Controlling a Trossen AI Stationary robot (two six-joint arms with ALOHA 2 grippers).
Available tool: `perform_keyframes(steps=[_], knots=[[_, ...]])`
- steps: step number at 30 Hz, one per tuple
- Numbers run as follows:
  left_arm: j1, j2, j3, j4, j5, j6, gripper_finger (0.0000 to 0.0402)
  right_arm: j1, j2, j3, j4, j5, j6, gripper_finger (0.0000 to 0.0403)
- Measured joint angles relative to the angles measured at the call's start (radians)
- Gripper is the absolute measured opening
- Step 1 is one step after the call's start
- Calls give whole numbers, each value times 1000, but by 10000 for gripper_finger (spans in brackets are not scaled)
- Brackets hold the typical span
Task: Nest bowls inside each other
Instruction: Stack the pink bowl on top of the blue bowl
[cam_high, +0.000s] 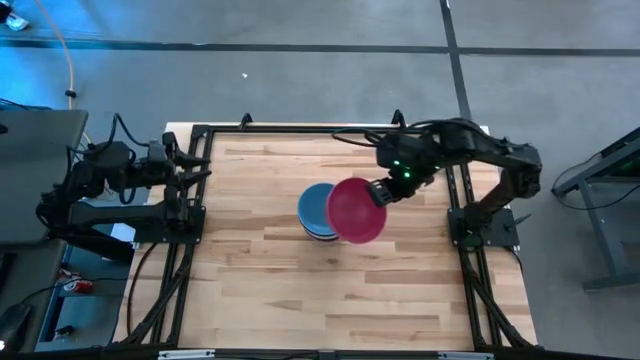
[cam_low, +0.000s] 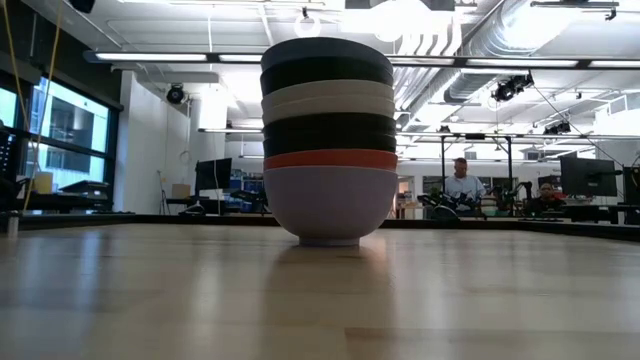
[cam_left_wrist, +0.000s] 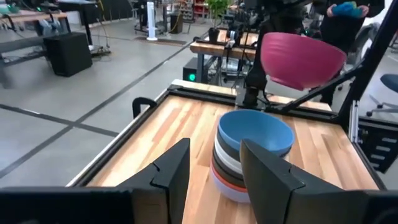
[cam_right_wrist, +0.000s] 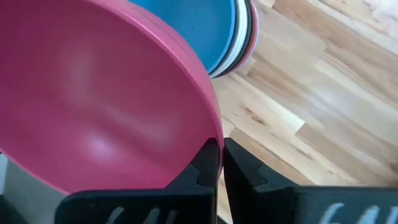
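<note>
The right pincer (cam_high: 378, 192) is clamped on the rim of the magenta bowl (cam_high: 356, 210), its two fingers pinching the wall at the bowl's near edge, as the right wrist view shows. Holding by the rim leaves the underside free, which should let the bowl drop cleanly into the one below. The bowl hangs tilted in the air, just past the stack (cam_high: 318, 212) toward three o'clock in the high view, overlapping its edge but not yet centred over it and, judging by the left wrist view, well clear of its top. The stack stands near the middle of the counter (cam_high: 270, 290): the light blue bowl (cam_left_wrist: 255, 132) sits open on top, with black and white bowls under it, then the red bowl (cam_low: 330, 159) showing only as a band, and the lavender bowl (cam_low: 330, 203) at the bottom resting on the wood. The magenta bowl looks to be the last one to go in; it probably needs to move toward nine o'clock and level out before release, or it may catch the blue rim. The left pincer (cam_left_wrist: 214, 177) waits at the counter's nine o'clock edge, its fingers apart and holding nothing.
</note>
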Motion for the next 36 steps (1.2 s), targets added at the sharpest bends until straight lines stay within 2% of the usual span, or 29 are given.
perform_keyframes(steps=[8,16,26,36], knots=[[0,-6,0,-60,27,0,131,-77,71,0,53,-6,-88,0],[0,-63,0,-103,27,0,131,-142,152,0,110,-24,-154,0],[0,-181,0,-113,20,-7,131,-151,209,0,117,-39,-174,0],[0,-201,0,-121,15,0,131,-151,277,0,113,-38,-168,0]])
